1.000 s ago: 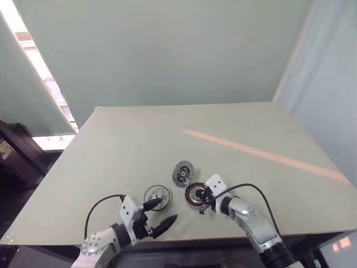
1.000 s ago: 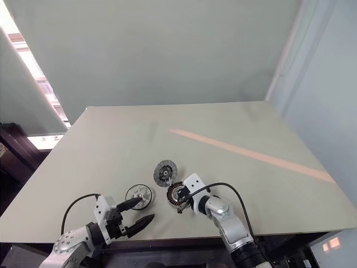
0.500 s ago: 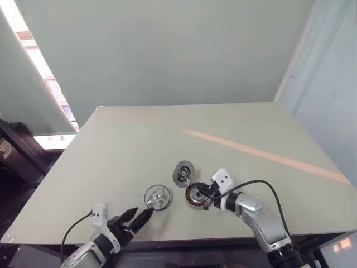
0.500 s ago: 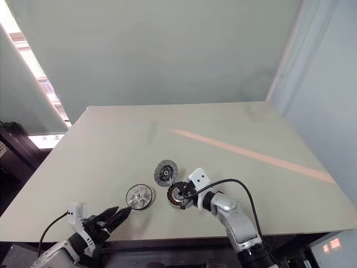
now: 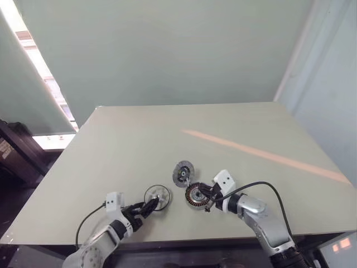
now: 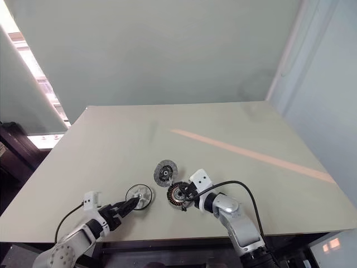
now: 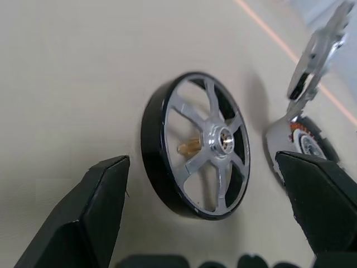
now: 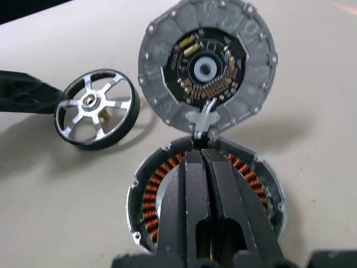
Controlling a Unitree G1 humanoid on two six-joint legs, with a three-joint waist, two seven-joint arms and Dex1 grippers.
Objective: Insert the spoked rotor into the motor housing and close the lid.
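Because the left gripper (image 7: 203, 223) straddles the shiny silver spoked rotor (image 7: 196, 144) with fingers apart, while the right gripper (image 8: 205, 167), fingers together, rests over the copper-wound dark-rimmed motor housing (image 5: 196, 195) at the rotor's three o'clock, an off-centre closing probably shoves the rotor away.

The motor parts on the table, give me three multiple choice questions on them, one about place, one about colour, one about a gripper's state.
1. Where does the spoked rotor lie?
A. on the robot's left of the motor housing
B. inside the housing
C. on the lid

2. What colour are the housing's windings?
A. blue
B. copper-orange
C. white

3. How is the left gripper?
A. shut on the rotor
B. shut, empty
C. open, fingers either side of the rotor

Answers: 1 A, table shows between them. 2 B, the right wrist view shows them. 3 C, gaps on both sides.
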